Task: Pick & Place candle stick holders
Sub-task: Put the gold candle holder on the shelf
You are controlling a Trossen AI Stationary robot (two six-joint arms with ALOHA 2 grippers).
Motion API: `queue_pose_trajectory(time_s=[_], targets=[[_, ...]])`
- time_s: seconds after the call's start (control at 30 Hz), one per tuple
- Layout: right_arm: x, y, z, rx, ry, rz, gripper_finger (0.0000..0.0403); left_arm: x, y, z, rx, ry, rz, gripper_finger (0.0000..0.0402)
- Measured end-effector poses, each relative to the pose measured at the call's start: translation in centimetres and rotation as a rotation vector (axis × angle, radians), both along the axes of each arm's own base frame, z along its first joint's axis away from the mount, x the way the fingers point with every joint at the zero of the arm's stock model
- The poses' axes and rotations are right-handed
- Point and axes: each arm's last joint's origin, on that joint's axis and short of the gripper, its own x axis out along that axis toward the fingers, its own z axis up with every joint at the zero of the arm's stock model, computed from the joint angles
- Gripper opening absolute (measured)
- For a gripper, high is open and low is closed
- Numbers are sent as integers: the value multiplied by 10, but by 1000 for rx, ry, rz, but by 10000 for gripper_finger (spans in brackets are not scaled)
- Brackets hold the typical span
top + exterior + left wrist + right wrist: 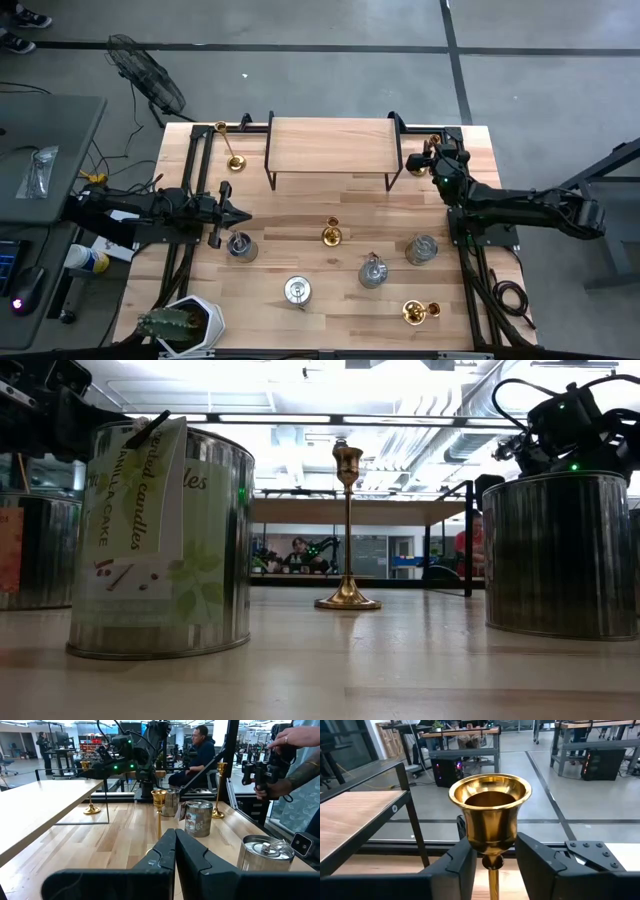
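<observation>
While nothing yet stood on the small shelf (pixel 330 145) at the back of the surface (pixel 300 215), three gold candlesticks and four silver holders waited scattered, so the work was barely begun. The right claw (pixel 492 857) flanked the stem of a fourth gold candlestick (pixel 490 815) near the back right corner, its fingers alongside, contact unclear. The left claw (pixel 175 851) hovered shut and empty at the left.
</observation>
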Motion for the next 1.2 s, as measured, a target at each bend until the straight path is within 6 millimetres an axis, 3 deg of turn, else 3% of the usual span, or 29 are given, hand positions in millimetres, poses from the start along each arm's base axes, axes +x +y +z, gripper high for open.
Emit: queue_pose_trajectory(time_s=[0.63,1.2], targets=[[0,0,0,0,10,6,40,0,0,0,0,0,1,0],[7,-4,17,-42,76,50,36,0,0,0,0,0,2,0]])
